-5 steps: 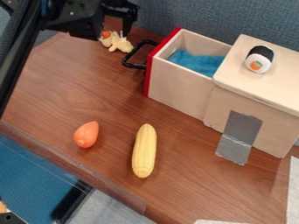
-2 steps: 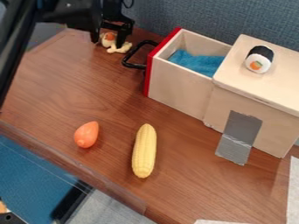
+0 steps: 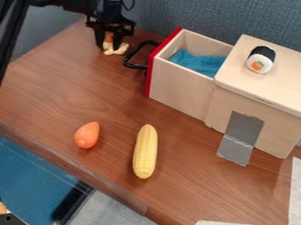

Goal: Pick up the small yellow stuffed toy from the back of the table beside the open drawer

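One small cream-coloured toy with an orange part (image 3: 115, 50) lies on the brown wood-grain table (image 3: 70, 90), toward the upper left, just left of a black drawer handle. Above and around it hangs the black gripper (image 3: 108, 47), pointing down, its two fingers apart, one on each side of the toy; whether they touch it cannot be told. The black arm (image 3: 64, 3) enters from the upper left. To the right of the toy, the curved black handle (image 3: 134, 65) is fixed to the red front (image 3: 154, 72) of a pale wooden drawer (image 3: 179, 92). The drawer is pulled out, and a crumpled blue cloth (image 3: 203, 64) lies inside. It joins a pale wooden cabinet (image 3: 273, 129) at the right, with silvery grey tape (image 3: 240, 136) running down its side and onto the table. On the cabinet's flat top rests a toy sushi roll (image 3: 261, 59), black and white with an orange and green centre. Nearer the camera, well apart from the gripper, a yellow toy corn cob (image 3: 145, 151) lies lengthwise on the table. Left of it is a smaller orange toy vegetable (image 3: 87, 135), rounded at one end. Behind everything stands a blue-grey, fabric-like wall (image 3: 188, 15).
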`<state>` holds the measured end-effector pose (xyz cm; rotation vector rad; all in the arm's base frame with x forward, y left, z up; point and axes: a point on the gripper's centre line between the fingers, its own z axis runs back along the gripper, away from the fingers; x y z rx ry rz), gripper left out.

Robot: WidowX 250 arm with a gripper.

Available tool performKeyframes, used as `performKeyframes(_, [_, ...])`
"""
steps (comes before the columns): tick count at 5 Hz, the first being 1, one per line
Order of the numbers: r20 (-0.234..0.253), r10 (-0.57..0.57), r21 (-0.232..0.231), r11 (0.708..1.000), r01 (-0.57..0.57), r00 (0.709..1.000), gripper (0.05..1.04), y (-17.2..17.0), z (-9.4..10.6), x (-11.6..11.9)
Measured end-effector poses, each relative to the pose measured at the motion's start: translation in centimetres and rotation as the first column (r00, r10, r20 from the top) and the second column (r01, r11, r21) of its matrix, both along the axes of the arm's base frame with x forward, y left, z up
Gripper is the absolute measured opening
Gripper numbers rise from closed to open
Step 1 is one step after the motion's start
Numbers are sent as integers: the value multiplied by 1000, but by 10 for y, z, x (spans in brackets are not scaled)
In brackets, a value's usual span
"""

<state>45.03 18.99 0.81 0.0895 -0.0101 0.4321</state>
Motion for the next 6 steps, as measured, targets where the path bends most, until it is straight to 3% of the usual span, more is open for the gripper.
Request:
performKeyframes(1, [27,38,-42,998,-37,999,437,-1,10,-7])
performKeyframes(2, [80,96,-54,994,-92,992,435,3,40,-26])
performKeyframes(3, [120,112,-60,993,-106,986,435,1,61,-62])
performKeyframes(4, [108,108,-62,993,-101,988,435,-3,57,-103])
performKeyframes(6, [-8,38,-44,998,-39,999,435,-23,7,-174])
